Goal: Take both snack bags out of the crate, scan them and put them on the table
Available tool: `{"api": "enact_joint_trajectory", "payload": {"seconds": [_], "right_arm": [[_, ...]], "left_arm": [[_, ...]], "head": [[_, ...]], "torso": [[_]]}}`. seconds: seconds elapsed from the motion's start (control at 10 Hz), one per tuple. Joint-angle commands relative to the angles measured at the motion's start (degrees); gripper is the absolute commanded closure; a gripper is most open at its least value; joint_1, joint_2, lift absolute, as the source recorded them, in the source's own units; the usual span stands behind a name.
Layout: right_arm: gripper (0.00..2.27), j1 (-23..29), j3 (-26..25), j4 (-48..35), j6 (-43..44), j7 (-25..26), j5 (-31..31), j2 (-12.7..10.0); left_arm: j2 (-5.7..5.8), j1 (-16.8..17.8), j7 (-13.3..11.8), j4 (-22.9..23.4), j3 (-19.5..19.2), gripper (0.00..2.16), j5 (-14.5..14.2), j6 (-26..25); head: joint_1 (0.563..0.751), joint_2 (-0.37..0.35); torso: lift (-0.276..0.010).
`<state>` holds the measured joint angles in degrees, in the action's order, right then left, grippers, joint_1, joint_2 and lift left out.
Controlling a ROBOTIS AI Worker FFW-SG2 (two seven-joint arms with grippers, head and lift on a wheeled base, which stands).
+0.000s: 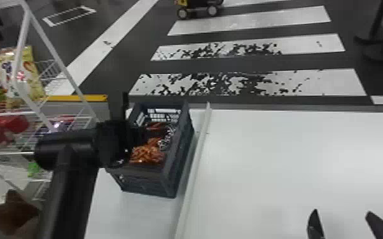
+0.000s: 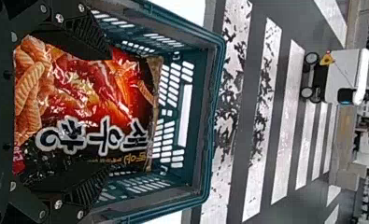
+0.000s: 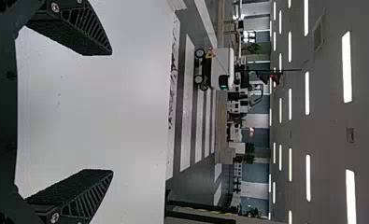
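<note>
My left gripper (image 1: 136, 135) is over the left part of the dark crate (image 1: 183, 155), partly hidden by its own arm. An orange and dark snack bag (image 1: 148, 154) lies inside; whether a second is under or beside it I cannot tell. In the left wrist view the left gripper (image 2: 110, 112) stands open, one finger on either side of the shiny red-and-black snack bag (image 2: 93, 93), within the crate walls (image 2: 198, 116). My right gripper (image 1: 342, 213) is open at the head view's lower right. Seen from the right wrist, that gripper (image 3: 112, 112) has nothing between its fingers.
The crate stands on the left of the white table (image 1: 280, 159), beside a raised white strip (image 1: 195, 165). A white wire rack (image 1: 30, 112) with other snack packs is left of the table. Striped floor lies beyond, with a small wheeled vehicle (image 1: 197, 4).
</note>
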<state>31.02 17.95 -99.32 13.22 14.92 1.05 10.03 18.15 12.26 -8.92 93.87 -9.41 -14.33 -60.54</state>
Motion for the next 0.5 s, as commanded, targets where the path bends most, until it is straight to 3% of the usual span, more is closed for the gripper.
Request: {"api": "enact_joint_trajectory", "payload": {"seconds": [0.0, 0.4], "right_arm": [[0.09, 0.0, -0.02, 0.0, 0.0, -0.77, 0.09, 0.07], [0.09, -0.26, -0.02, 0.09, 0.0, -0.95, 0.18, 0.25]], "left_arm": [[-0.04, 1.8, -0.74, -3.08, 1.59, 0.21, 1.32, -0.77], [-0.48, 3.73, -2.24, -8.27, 2.82, 0.21, 4.13, -2.18]], "head": [[0.695, 0.279], [0.695, 0.279]], "torso": [[-0.094], [-0.094]]}}
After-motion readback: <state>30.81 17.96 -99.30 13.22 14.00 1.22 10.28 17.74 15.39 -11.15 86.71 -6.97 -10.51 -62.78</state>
